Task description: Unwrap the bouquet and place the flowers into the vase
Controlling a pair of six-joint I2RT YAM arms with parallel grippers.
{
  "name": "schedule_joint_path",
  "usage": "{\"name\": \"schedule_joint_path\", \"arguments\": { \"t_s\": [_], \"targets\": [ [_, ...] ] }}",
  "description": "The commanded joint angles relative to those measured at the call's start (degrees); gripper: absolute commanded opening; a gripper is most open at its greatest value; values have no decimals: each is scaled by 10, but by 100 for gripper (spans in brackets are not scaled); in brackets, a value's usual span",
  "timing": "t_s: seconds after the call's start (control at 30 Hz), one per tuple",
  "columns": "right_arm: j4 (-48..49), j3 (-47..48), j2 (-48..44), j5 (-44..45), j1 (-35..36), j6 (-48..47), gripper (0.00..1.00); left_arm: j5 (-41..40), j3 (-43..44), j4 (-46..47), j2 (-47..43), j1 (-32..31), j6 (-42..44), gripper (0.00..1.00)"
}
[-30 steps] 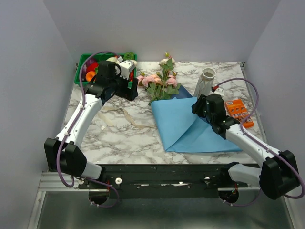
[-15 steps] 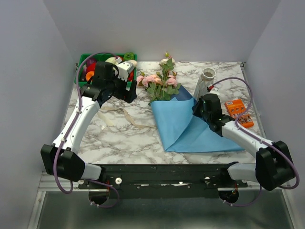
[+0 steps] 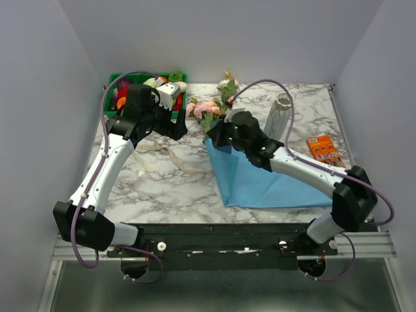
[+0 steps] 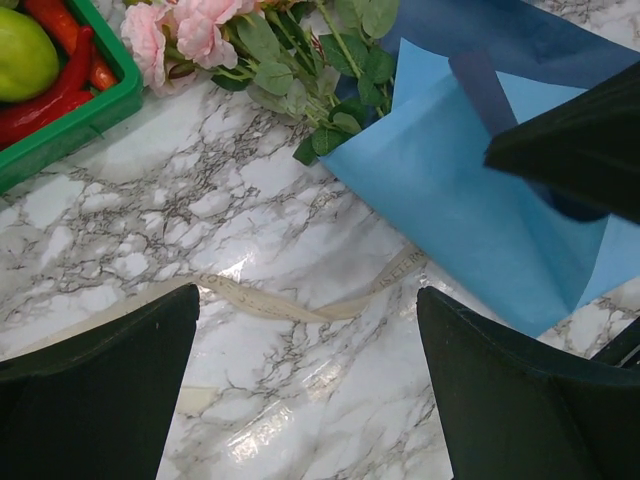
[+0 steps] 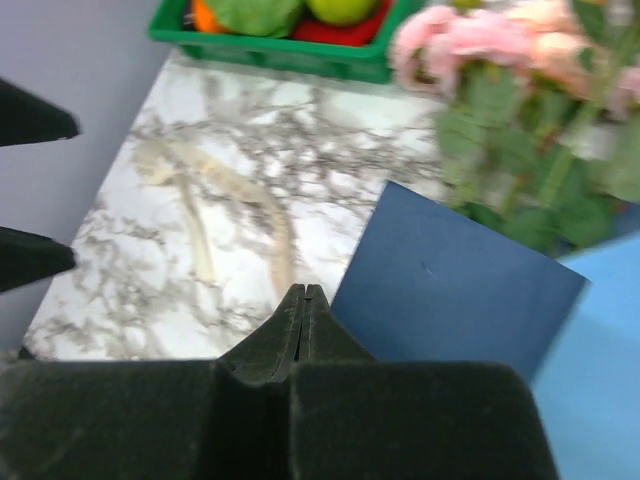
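- Our right pincer point(image 5: 305, 292) has swung left, away from the vase point(image 3: 278, 112), and now sits closed, the bouquet point(image 3: 211, 109) just ahead.
- Our left pincer point(image 4: 305, 300) stays wide open above the ribbon point(image 4: 262, 298).

Upper left: green crate point(image 4: 70, 125), red peppers point(image 4: 60, 75), green fruit point(image 4: 22, 52). Top: pink roses point(image 4: 185, 28), leaves point(image 4: 320, 75). Right: blue paper sheet point(image 4: 470, 210). Centre: beige ribbon point(image 4: 290, 305) on marble table point(image 4: 130, 220). Bottom corners: left gripper point(image 4: 308, 310), fingers point(image 4: 100, 390) spread wide.
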Motion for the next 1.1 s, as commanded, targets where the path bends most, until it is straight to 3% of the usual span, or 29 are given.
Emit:
{"name": "schedule_joint_path", "arguments": {
  "t_s": [0.0, 0.43, 0.53, 0.57, 0.6, 0.67, 0.77, 0.9, 1.03, 1.07],
  "targets": [
    [-6, 95, 106, -34, 53, -16, 1, -82, 8, 7, -44, 5, -52, 99],
    [-23, 400, 381, -145, 132, 7, 3, -209, 16, -87, -180, 90, -46, 99],
    [-28, 431, 404, -167, 141, 10, 16, -216, 17, -102, -195, 97, -44, 99],
    [-31, 444, 412, -180, 142, 10, 39, -216, 17, -104, -197, 98, -45, 99],
    [-32, 445, 412, -181, 143, 10, 51, -216, 16, -105, -197, 98, -48, 99],
    [-34, 420, 396, -160, 143, 7, 72, -216, 19, -113, -190, 98, -51, 99],
    [-32, 347, 323, -107, 137, -8, 80, -209, 15, -104, -181, 99, -51, 99],
    [-28, 220, 187, -62, 103, -3, 84, -135, 21, -94, -145, 99, -47, 99],
    [-23, 101, 23, -1, 72, 7, 84, 2, 2, -55, -94, 98, -39, 99],
    [-28, 80, -2, 21, 67, 6, 84, 67, -10, -49, -61, 95, -39, 99]
  ]
}}
